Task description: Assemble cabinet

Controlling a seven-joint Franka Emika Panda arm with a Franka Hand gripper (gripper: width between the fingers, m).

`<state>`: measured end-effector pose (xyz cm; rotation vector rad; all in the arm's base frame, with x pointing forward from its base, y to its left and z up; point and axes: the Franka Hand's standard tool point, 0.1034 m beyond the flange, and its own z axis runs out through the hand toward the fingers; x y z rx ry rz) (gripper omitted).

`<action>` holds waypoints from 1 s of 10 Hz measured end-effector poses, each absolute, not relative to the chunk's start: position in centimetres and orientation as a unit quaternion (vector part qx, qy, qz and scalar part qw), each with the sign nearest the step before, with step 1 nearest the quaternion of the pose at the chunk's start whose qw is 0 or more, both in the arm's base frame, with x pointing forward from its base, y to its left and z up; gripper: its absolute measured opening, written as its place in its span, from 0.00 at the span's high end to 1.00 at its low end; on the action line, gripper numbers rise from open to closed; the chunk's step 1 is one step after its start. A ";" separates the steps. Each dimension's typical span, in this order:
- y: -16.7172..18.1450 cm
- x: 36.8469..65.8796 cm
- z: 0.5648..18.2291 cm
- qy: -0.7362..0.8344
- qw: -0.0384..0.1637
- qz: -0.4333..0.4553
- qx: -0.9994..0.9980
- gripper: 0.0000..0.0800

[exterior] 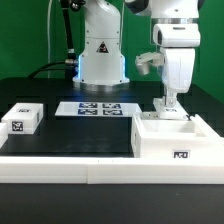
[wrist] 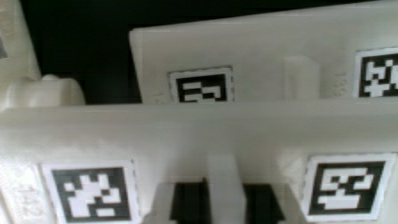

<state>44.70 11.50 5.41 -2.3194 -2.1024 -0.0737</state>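
Note:
The cabinet (exterior: 190, 140), a white boxy body with a marker tag on its front, stands at the exterior view's right, against the white front ledge. My gripper (exterior: 170, 104) reaches straight down and holds a separate white tagged piece just behind the body. In the wrist view the held piece fills the near part, with another tagged panel beyond. My gripper (wrist: 222, 188) has its jaws close together, with a narrow white rib of the held piece between two dark strips. A small white tagged panel (exterior: 22, 120) lies apart at the exterior view's left.
The marker board (exterior: 100, 108) lies flat on the black table in front of the robot base (exterior: 102, 55). A long white ledge (exterior: 70, 165) runs along the table's near edge. A green backdrop stands behind.

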 end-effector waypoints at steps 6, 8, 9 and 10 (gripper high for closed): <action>12.3 45.3 5.5 -0.666 0.006 -0.023 -0.746 0.91; 12.3 45.4 5.5 -0.665 0.007 -0.023 -0.746 0.91; 12.3 45.4 5.4 -0.665 0.007 -0.023 -0.746 0.91; 12.3 45.4 5.4 -0.665 0.007 -0.023 -0.746 0.91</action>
